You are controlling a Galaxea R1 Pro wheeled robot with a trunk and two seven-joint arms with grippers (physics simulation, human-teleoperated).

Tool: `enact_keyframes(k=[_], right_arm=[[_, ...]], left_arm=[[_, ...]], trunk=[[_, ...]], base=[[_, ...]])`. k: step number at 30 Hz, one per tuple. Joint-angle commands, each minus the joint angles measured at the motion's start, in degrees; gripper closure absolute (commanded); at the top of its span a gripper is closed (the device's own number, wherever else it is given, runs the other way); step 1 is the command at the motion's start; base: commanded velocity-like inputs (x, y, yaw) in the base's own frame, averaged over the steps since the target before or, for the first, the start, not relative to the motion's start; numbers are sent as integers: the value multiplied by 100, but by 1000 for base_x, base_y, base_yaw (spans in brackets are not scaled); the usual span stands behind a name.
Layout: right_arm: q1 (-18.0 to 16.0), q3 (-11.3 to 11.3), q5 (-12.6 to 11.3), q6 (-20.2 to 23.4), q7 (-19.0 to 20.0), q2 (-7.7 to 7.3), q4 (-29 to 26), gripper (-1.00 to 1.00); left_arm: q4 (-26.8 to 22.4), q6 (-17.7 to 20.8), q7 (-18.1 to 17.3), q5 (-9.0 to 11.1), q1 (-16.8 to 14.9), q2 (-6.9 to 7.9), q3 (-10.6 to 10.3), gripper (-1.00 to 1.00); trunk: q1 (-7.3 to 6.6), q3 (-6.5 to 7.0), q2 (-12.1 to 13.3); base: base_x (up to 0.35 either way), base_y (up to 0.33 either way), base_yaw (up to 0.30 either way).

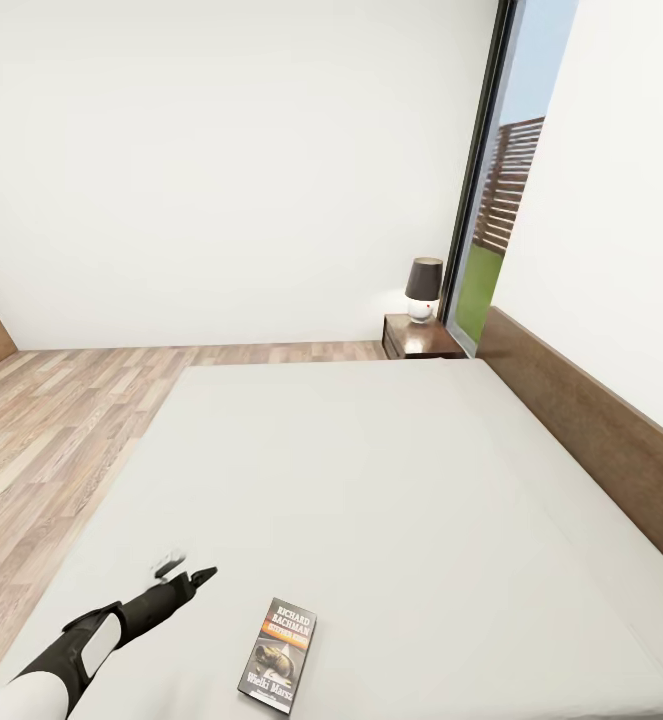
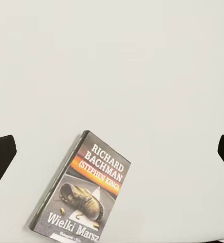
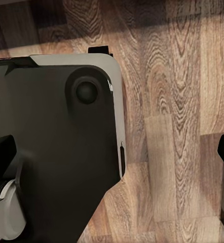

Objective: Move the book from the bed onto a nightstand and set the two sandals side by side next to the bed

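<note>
The book (image 1: pixel 279 655) lies flat on the bed's light-grey mattress (image 1: pixel 371 480) near its front edge, dark cover with an orange band facing up. My left gripper (image 1: pixel 186 569) hovers open over the mattress just left of the book, not touching it. In the left wrist view the book (image 2: pixel 81 190) sits between and slightly below the two spread fingertips (image 2: pixel 0 157). A dark nightstand (image 1: pixel 418 340) stands at the bed's far corner beside the headboard (image 1: pixel 591 430). My right gripper (image 3: pixel 113 152) is open over the wood floor beside the robot's base. The sandals are out of view.
A small lamp (image 1: pixel 423 288) with a dark shade stands on the nightstand. A tall dark-framed window (image 1: pixel 501 200) rises behind it. Wood-plank floor (image 1: pixel 61 410) runs along the bed's left side. The robot's dark base (image 3: pixel 56 152) is seen under the right wrist.
</note>
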Motion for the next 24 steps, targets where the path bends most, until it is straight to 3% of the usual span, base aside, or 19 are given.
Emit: enact_keyframes(k=[1, 24], right_arm=[[-8, -48, 42, -32, 17, -3, 16, -100], [-8, -39, 42, -32, 17, 4, 16, -100]], left_arm=[[0, 53, 51, 36, -4, -2, 20, -100], [214, 53, 680, 43, -4, -8, 19, -100]], trunk=[[3, -11, -12], [3, -11, -12]], base=[[0, 0, 0], [0, 0, 0]])
